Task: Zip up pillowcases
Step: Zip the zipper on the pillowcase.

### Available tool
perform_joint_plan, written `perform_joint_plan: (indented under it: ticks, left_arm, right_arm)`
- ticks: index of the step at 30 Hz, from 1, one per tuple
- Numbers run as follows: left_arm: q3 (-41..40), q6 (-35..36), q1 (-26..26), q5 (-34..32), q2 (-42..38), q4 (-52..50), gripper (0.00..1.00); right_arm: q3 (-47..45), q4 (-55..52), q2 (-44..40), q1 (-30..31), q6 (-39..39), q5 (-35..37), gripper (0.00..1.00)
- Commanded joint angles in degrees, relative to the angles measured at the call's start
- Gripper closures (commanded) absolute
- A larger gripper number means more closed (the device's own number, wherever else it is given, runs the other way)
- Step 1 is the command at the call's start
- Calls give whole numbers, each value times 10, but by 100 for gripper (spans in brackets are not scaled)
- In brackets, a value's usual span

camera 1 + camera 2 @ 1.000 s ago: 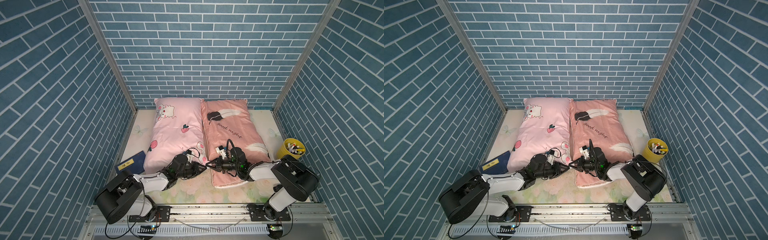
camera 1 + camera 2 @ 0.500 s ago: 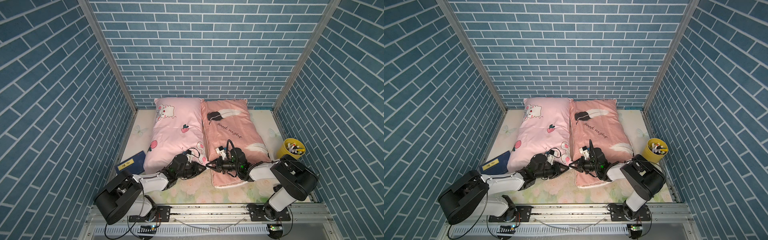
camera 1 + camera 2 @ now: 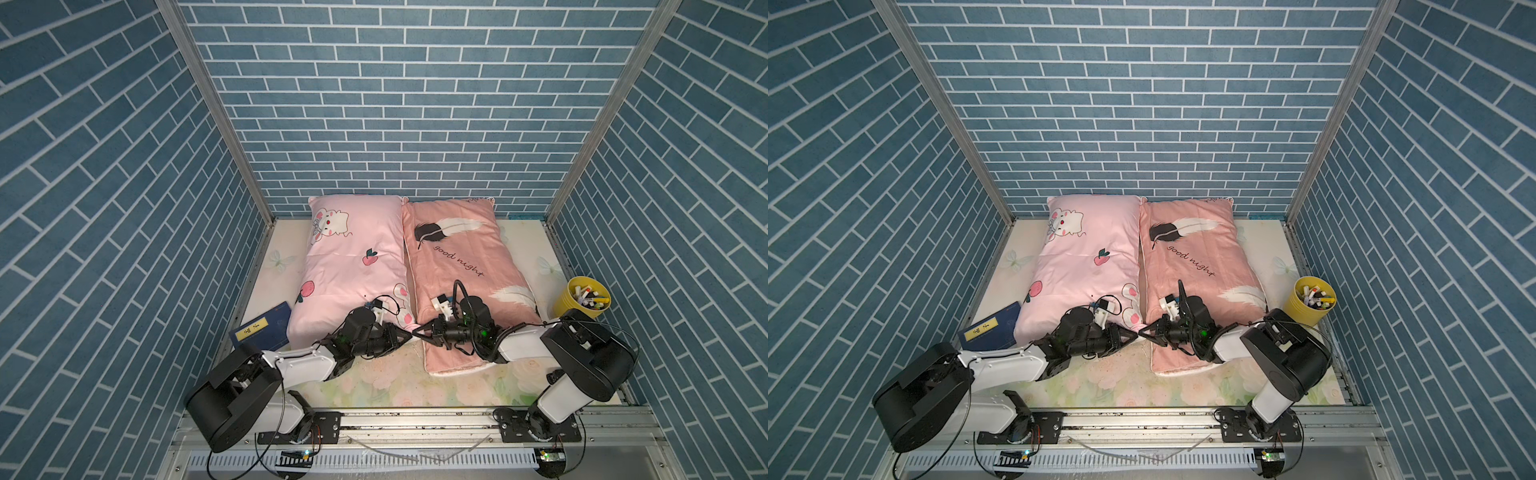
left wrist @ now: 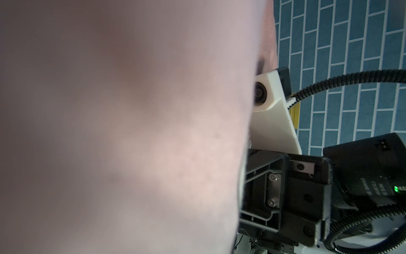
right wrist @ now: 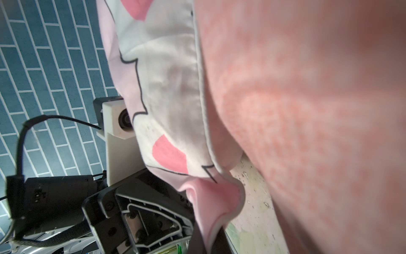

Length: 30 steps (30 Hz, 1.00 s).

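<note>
In both top views my left fingers point(image 3: 402, 335) and my right fingers point(image 3: 423, 331) point at each other, almost tip to tip, low over the table point(image 3: 374, 374). They meet exactly at the near corner of the bunny pillowcase point(image 3: 353, 266). This pillowcase stretches away from the fingertips toward the back wall, and that is its long axis. Its near short edge runs sideways from the tips, along my left arm. The feather pillowcase point(image 3: 457, 266) lies parallel, just beside it, under my right arm. So the left fingers point(image 3: 1128, 335) are on the side of this edge, and the right fingers point(image 3: 1146, 330) come across from the neighbour pillowcase. From here I cannot tell how far the left fingers are spread.

In the left wrist view, blurred pale cloth of the bunny pillowcase point(image 4: 131, 132) covers about the left two thirds. My own left fingertips are hidden, and the right gripper shows beyond the cloth, without its fingertips.

In the right wrist view the near corner point(image 5: 215, 193) is bunched. Its fold goes down between my right fingers, which I judge are pressed together on it. The left fingers point(image 5: 142, 211) sit directly behind this cloth. I see no zip. I judge it runs along the near edge, from the pinched corner toward the left arm.
</note>
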Motion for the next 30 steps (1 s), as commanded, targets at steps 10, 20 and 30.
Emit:
perform_joint_plan:
  ticks: [10,20,30]
  left_arm:
    - [18,7,-3,3,13,16,84]
    - [13,7,-4,10,17,22,78]
    - [7,7,-6,12,26,26,77]
  right_arm:
    - [-10,-11,-7,0,-4,-4,100]
    - [-10,-12,-9,-1,-1,0,100]
    - [-6,-14,-12,-2,2,4,100]
